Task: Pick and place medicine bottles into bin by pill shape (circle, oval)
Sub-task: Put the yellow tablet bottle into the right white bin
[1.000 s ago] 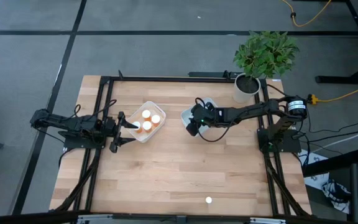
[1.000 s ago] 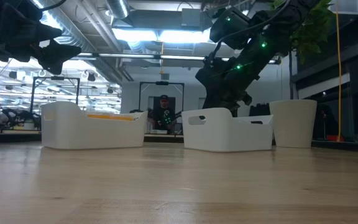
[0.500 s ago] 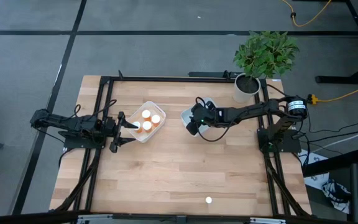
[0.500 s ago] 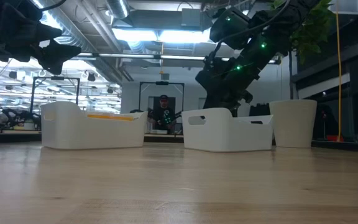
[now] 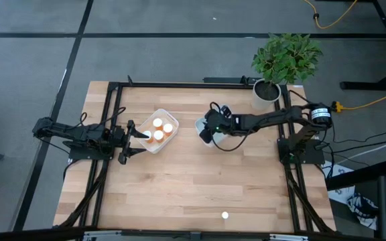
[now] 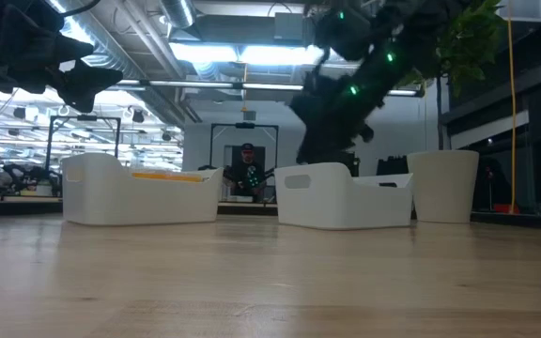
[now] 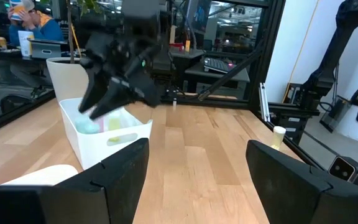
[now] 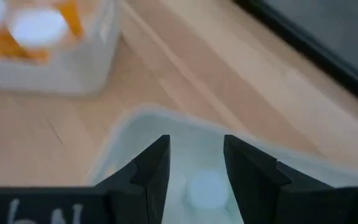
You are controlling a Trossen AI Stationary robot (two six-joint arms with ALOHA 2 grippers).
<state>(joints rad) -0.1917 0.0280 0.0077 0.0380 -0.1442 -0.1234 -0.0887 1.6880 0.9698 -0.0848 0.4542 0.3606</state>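
The right gripper (image 5: 208, 132) hangs over the near-left end of the right bin (image 6: 346, 195) by the desk's far edge, fingers parted and empty above a pale-capped bottle (image 8: 207, 188); the left gripper (image 5: 127, 140) waits open beside the left bin (image 5: 158, 130).

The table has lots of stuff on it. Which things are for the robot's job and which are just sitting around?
For the job:
- orange medicine bottles
- small white-capped medicine bottle
- left bin
- right bin
- right hand, open above the right bin
- left hand, open, waiting beside the left bin

Just sitting around:
- potted plant
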